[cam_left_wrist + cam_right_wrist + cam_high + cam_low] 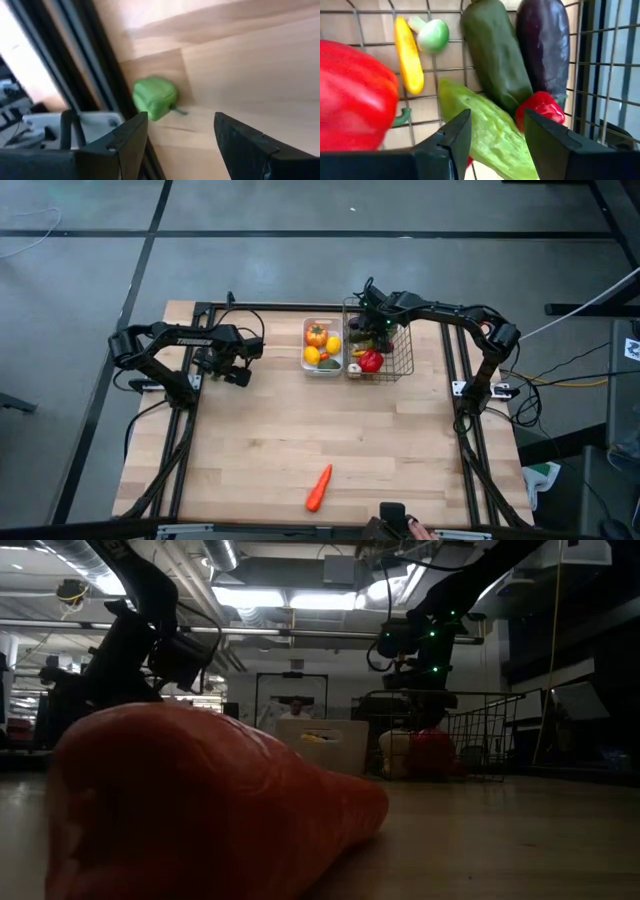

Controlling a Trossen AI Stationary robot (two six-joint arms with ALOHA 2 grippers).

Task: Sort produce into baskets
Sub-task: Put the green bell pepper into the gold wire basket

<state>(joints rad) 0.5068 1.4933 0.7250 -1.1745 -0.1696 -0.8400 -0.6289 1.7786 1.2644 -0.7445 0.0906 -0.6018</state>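
My left gripper (pixel 240 370) is open over the table's far left. In its wrist view (pixel 182 125) a small green toy vegetable (pixel 155 97) lies on the wood against the dark frame rail, just ahead of the fingers. My right gripper (pixel 372 328) is open and empty above the wire-mesh basket (pixel 400 365). In its wrist view (pixel 497 132) the basket holds a red pepper (pixel 355 95), a yellow chilli (pixel 409 55), a dark green cucumber (pixel 495 55), a purple eggplant (pixel 542 45) and a light green cucumber (pixel 485 130). An orange carrot (pixel 318 488) lies on the table near the front edge.
The white tray (pixel 306 345) stands left of the basket and holds an orange tomato (pixel 316 335) and yellow lemons (pixel 333 345). Dark frame rails (pixel 185 440) run along both sides of the table. A hand (pixel 415 528) shows at the near edge. The carrot (pixel 200 810) fills the low view.
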